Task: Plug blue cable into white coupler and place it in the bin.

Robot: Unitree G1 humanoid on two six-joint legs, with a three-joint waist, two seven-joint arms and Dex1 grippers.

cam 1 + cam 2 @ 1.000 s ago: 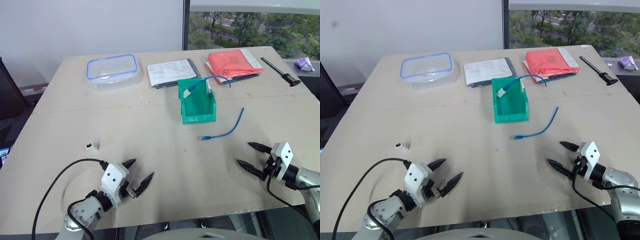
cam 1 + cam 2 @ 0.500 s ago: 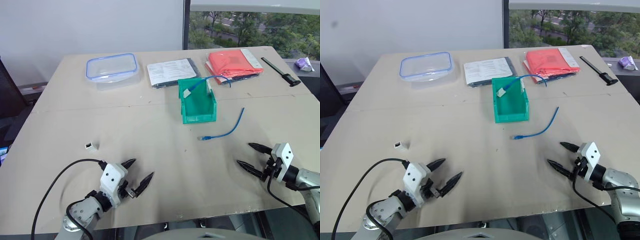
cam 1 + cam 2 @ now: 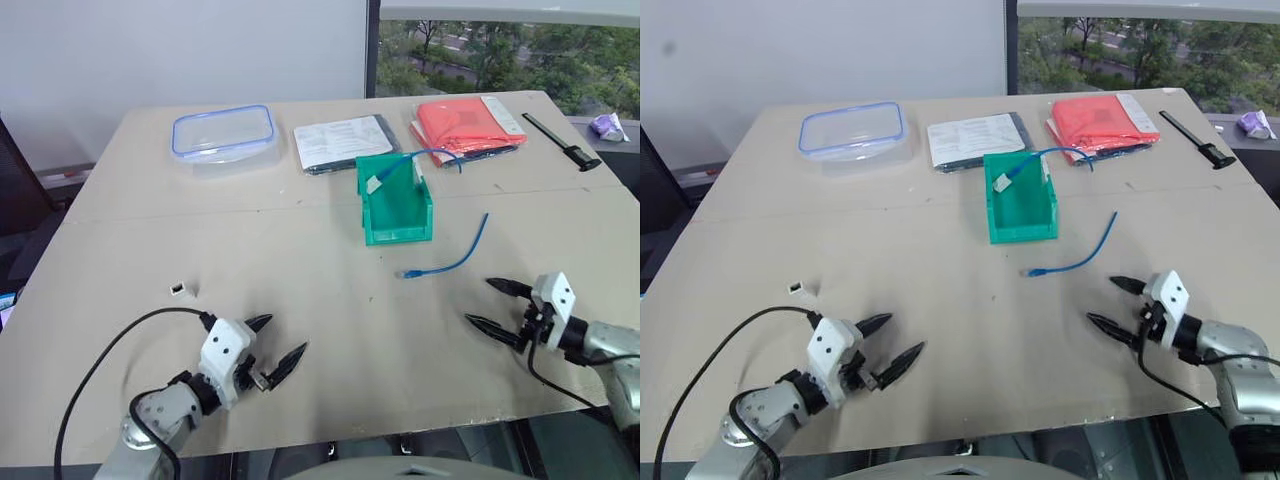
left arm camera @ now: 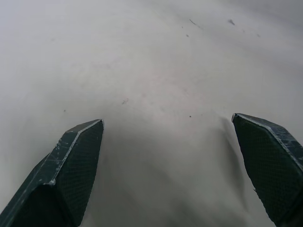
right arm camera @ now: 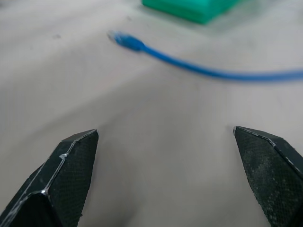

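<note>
nearest the camera, the left claw (image 3: 278,343) sits low over the bare tabletop (image 3: 330,300) with its fingers spread wide, nothing between them. the right claw (image 3: 497,306) is the same deal on the other side, fingers wide apart and empty, pointing in toward the blue cable (image 3: 450,262).

a bit further out on the left, the white coupler (image 3: 181,291) lies on its own, well apart from everything else. the cable lies loose in a gentle curve right of centre, plug end toward the middle, just in front of and right of the green bin (image 3: 396,213). not plugged in, not in the bin.

the bin stands mid-tabletop, and a second blue cable (image 3: 420,158) with a white end is draped in it and over the back wall.

along the far edge: a clear box (image 3: 224,135) with a blue rim, a printed sheet (image 3: 343,143) on a dark folder, a red packet (image 3: 468,125) with a white label, and a black tool (image 3: 562,142). the print is too small to read.
</note>
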